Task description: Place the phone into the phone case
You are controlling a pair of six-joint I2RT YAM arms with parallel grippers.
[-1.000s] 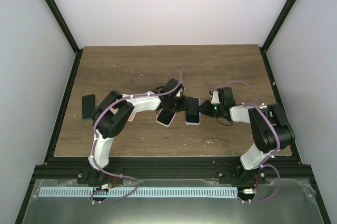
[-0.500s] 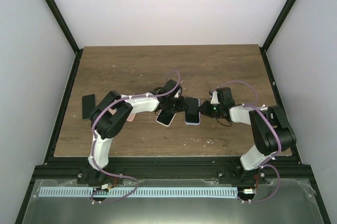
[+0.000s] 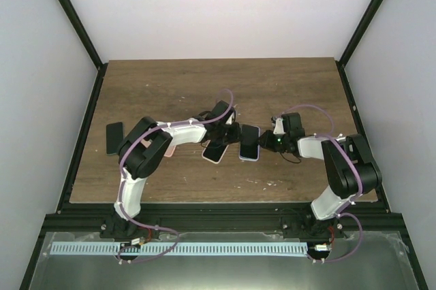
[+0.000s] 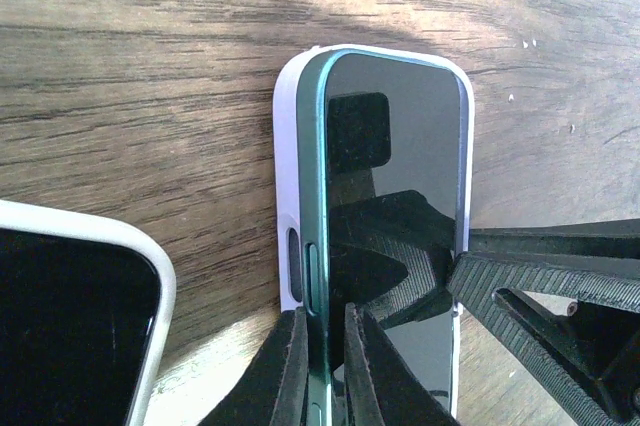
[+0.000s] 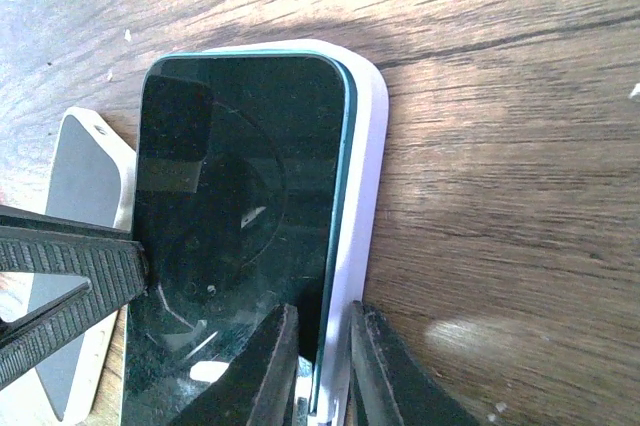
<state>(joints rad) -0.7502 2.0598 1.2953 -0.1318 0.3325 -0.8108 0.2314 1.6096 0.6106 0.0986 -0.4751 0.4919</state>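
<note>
A dark-screened phone with a green frame point(image 3: 249, 141) lies partly in a pale lavender phone case point(image 4: 289, 196) on the table. In the left wrist view the phone point(image 4: 395, 176) has its left edge raised above the case wall. My left gripper point(image 4: 325, 371) is shut on that green edge. In the right wrist view the phone point(image 5: 240, 196) sits against the case point(image 5: 365, 166). My right gripper point(image 5: 322, 371) is shut on the case wall and the phone's edge together. The grippers hold opposite long sides: the left gripper point(image 3: 235, 133) and the right gripper point(image 3: 264, 142).
A second phone in a whitish case point(image 3: 216, 152) lies just left of the work, close under my left arm; it also shows in the left wrist view point(image 4: 70, 316). A black flat object point(image 3: 114, 138) lies at the table's left edge.
Almost nothing: both grippers keep their hold, and the phone and case have barely shifted.
</note>
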